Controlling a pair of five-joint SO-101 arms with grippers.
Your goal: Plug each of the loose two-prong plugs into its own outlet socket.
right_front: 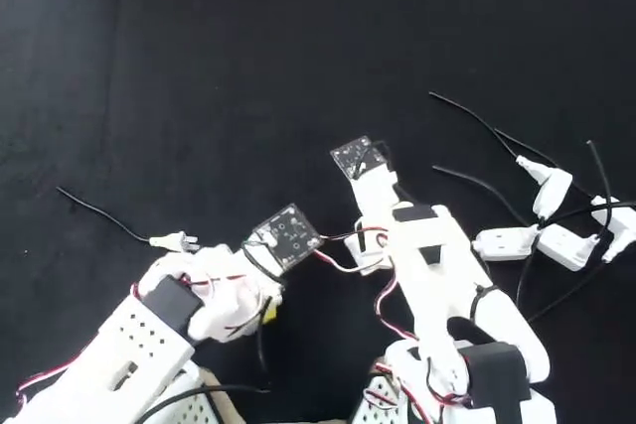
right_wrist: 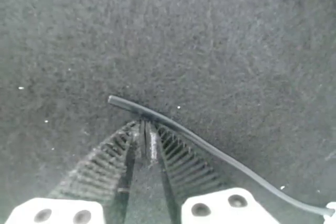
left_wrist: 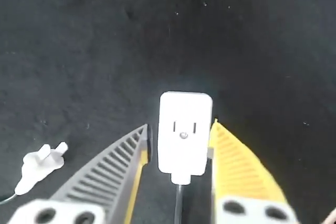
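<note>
The worktop (right_front: 248, 76) is covered edge to edge in a black, felt-like cloth with a faint nap and a few pale specks of lint. Beyond its far edge is a strip of room clutter that can't be made out. Both arms are blocky white plastic trailing red, white and black wires, the left arm (right_front: 149, 330) perforated with small holes. The outlet socket (left_wrist: 185, 129) is a smooth white rounded rectangle with two slots and a round hole in its face, and a dark lead (left_wrist: 178, 198) leaves its near end. The left tool (left_wrist: 180, 128) grasps it, parted only to the socket's width. The ribbed yellow finger (left_wrist: 236, 166) is against one side and the ribbed grey finger (left_wrist: 115, 166) sits close at the other. A loose two-prong plug (left_wrist: 39, 167), white and tapered, lies on the cloth just beside that tool, its thin black wire (right_front: 99, 211) trailing away across the cloth. The right tool (right_wrist: 145, 128) is clenched, its ribbed dark fingers meeting at the tips. A thin round black cord (right_wrist: 220, 156) lies across those tips; whether it is pinched I cannot tell. Beside the right arm (right_front: 437, 265), further white plug and socket bodies (right_front: 505, 243) lie near one another among curling black cords.
</note>
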